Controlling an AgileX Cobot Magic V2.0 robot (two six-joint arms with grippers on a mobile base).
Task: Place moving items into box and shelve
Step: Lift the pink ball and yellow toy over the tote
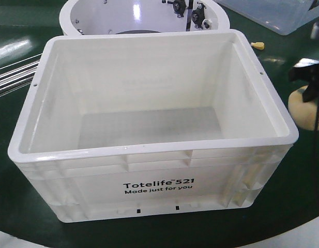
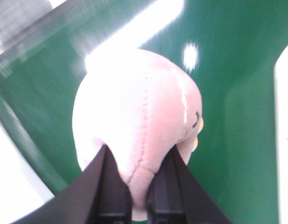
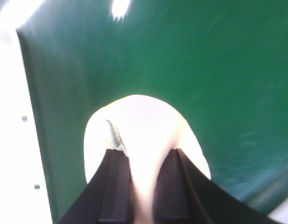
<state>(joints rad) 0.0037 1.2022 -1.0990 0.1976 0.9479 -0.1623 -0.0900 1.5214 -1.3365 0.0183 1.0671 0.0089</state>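
While the white box (image 1: 149, 151) stands open on the green table (image 1: 304, 175), the left gripper (image 2: 140, 154) clamps a pinkish plush toy (image 2: 134, 102) and the right gripper (image 3: 146, 153) a pale, green-ridged plush toy (image 3: 144, 121), both over the table beside the box.

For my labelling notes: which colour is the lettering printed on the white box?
Black lettering on the box, clearest in the exterior front-facing view.

Black fingers (image 3: 114, 186) clamped on pale plush egg (image 3: 144, 123), green tabletop (image 3: 204, 60)
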